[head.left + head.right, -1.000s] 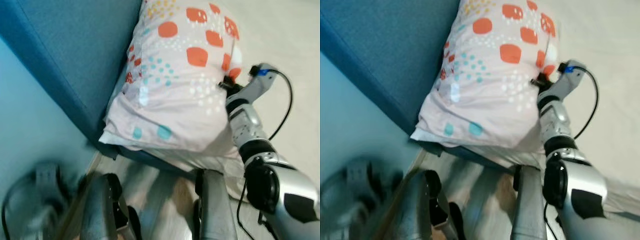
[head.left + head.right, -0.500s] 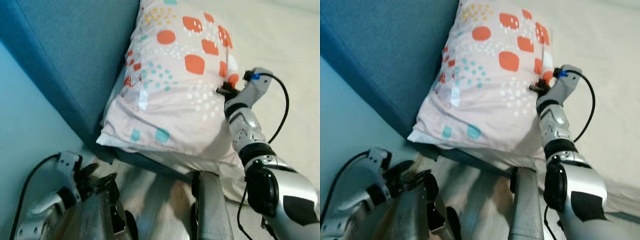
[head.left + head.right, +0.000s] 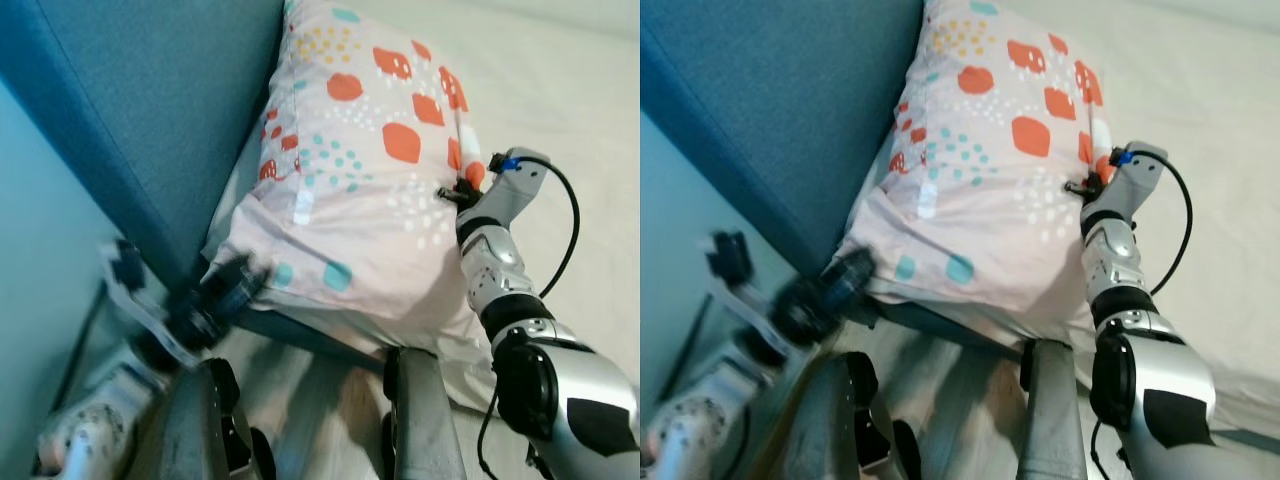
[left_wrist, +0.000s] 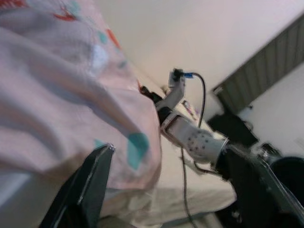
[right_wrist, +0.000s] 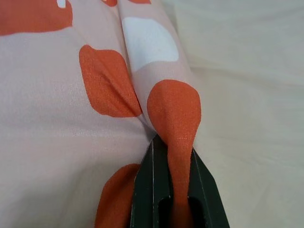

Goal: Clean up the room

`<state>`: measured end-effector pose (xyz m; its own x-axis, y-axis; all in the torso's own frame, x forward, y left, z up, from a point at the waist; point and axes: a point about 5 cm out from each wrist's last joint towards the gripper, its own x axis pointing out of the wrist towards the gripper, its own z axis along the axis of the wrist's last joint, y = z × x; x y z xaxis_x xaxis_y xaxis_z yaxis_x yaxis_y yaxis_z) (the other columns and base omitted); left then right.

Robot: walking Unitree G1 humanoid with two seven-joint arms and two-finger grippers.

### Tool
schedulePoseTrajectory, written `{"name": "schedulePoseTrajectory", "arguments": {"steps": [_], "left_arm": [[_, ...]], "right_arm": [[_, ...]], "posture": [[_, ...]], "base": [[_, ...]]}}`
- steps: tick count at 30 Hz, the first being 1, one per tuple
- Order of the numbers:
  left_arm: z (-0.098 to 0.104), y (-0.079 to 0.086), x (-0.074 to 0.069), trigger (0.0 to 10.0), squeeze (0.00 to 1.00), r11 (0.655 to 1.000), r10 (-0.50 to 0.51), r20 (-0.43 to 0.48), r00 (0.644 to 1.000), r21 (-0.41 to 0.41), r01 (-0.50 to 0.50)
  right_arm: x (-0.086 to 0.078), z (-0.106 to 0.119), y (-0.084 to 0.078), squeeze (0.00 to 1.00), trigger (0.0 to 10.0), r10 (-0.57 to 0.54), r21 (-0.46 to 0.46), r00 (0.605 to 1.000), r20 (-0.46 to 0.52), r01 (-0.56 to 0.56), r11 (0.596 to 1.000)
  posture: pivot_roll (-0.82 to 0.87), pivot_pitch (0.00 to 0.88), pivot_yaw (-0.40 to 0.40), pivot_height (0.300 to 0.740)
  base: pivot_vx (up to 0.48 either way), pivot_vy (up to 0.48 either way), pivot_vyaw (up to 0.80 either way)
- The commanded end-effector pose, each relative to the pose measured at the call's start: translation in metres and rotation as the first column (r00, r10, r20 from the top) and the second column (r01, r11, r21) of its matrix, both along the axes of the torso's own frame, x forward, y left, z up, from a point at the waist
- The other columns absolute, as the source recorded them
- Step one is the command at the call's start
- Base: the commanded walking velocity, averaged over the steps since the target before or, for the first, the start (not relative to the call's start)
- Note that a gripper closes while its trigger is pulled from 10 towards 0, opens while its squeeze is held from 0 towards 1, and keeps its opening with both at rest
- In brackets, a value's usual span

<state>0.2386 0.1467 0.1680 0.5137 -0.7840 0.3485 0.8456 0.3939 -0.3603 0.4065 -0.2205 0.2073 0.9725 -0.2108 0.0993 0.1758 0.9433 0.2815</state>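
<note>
- Pillow (image 3: 370, 190), one only, pale pink with orange and teal spots, lies at the bed's (image 3: 560, 110) head end against the blue headboard (image 3: 150, 110)
- Right gripper (image 5: 173, 183), arm stretched forward, is clamped on the pillow's side seam
- Left gripper (image 3: 235, 285), blurred, reaches up to the pillow's near corner; fingers spread apart

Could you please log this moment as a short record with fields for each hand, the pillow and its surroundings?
right hand: shut on a fold at the pillow's edge, pinching the orange-patterned fabric
left hand: blurred, at the pillow's lower corner beside the headboard; one finger close to the fabric, grip unclear
pillow: pinkish white with orange and teal spots, lying on the bed against the headboard
headboard: blue, upholstered
bed sheet: cream, beside the pillow
</note>
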Motion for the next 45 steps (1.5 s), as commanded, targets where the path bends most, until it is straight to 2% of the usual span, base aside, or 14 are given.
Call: {"name": "schedulePoseTrajectory", "arguments": {"steps": [1,4,7,11,16,18,19,20,22,23,25,28,34,45], "left_arm": [[-0.022,-0.014,-0.017,10.0,0.00,0.977,-0.112,-0.059,0.992,0.178,0.121],[-0.027,-0.015,-0.021,10.0,0.00,0.963,-0.133,-0.076,0.988,0.226,0.147],[-0.024,-0.014,-0.019,10.0,0.00,0.977,-0.109,-0.112,0.988,0.171,0.127],[-0.024,-0.009,-0.003,10.0,0.00,0.994,0.058,-0.174,0.983,0.103,-0.041],[-0.037,-0.007,0.013,10.0,0.00,0.959,0.282,-0.291,0.914,0.049,-0.280],[-0.045,-0.005,0.020,10.0,0.00,0.907,0.393,-0.370,0.842,0.004,-0.422],[-0.045,-0.005,0.020,10.0,0.00,0.907,0.393,-0.370,0.842,0.004,-0.422],[-0.050,-0.003,0.023,10.0,0.00,0.864,0.451,-0.413,0.791,-0.020,-0.503],[-0.053,-0.003,0.025,10.0,0.00,0.835,0.482,-0.438,0.759,-0.032,-0.549],[-0.051,-0.001,0.029,10.0,0.00,0.789,0.479,-0.497,0.724,-0.120,-0.603],[-0.047,0.001,0.032,10.0,0.00,0.752,0.460,-0.530,0.713,-0.195,-0.630],[-0.034,0.001,0.038,10.0,0.00,0.687,0.370,-0.559,0.742,-0.373,-0.624],[-0.021,-0.005,0.046,10.0,0.00,0.647,0.307,-0.548,0.778,-0.480,-0.593],[-0.022,-0.029,0.058,10.0,0.00,0.697,0.286,-0.578,0.765,-0.422,-0.579]], "right_arm": [[-0.004,-0.011,-0.007,0.00,10.0,-0.050,0.022,0.998,-0.035,0.050,0.998],[-0.004,-0.010,-0.007,0.00,10.0,-0.050,0.025,0.998,-0.032,0.051,0.998],[-0.003,-0.007,-0.007,0.00,10.0,-0.054,0.031,0.998,-0.023,0.055,0.998],[-0.003,-0.005,-0.007,0.00,10.0,-0.057,0.038,0.998,-0.016,0.058,0.998],[-0.002,-0.003,-0.007,0.00,10.0,-0.059,0.046,0.998,-0.008,0.059,0.997],[-0.002,-0.002,-0.007,0.00,10.0,-0.060,0.051,0.998,-0.001,0.060,0.997],[-0.002,-0.002,-0.007,0.00,10.0,-0.060,0.051,0.998,-0.001,0.060,0.997],[-0.002,-0.002,-0.008,0.00,10.0,-0.061,0.053,0.998,0.001,0.061,0.997],[-0.002,-0.001,-0.008,0.00,10.0,-0.061,0.054,0.998,0.002,0.061,0.997],[-0.002,-0.002,-0.009,0.00,10.0,-0.062,0.055,0.998,0.002,0.062,0.997],[-0.003,-0.002,-0.009,0.00,10.0,-0.063,0.055,0.998,0.001,0.063,0.996],[-0.003,-0.003,-0.010,0.00,10.0,-0.063,0.057,0.998,-0.001,0.063,0.996],[-0.004,-0.006,-0.010,0.00,10.0,-0.062,0.061,0.998,-0.006,0.062,0.996],[-0.005,-0.015,-0.006,0.00,10.0,-0.051,0.078,0.998,-0.023,0.053,0.996]], "posture": [[-0.02,0.282,-0.006,0.465],[-0.02,0.282,-0.006,0.465],[-0.02,0.282,-0.003,0.465],[-0.02,0.284,-0.002,0.465],[-0.02,0.286,-0.002,0.465],[-0.02,0.286,-0.002,0.465],[-0.02,0.286,-0.002,0.465],[-0.03,0.284,-0.004,0.465],[-0.03,0.284,-0.004,0.465],[-0.03,0.284,-0.004,0.465],[-0.03,0.282,-0.009,0.465],[-0.03,0.281,-0.011,0.465],[-0.03,0.279,-0.012,0.465],[-0.04,0.279,-0.009,0.465]], "base": [[0.000,0.000,0.00],[0.000,0.000,0.00],[0.000,0.000,0.00],[0.000,0.000,0.00],[0.000,0.000,0.00],[0.000,0.000,0.00],[0.000,0.000,0.00],[0.000,0.000,0.00],[0.000,0.000,0.00],[0.000,0.000,0.00],[0.000,0.000,0.00],[0.000,0.000,0.00],[0.000,0.000,0.00],[0.000,0.000,0.00]]}}
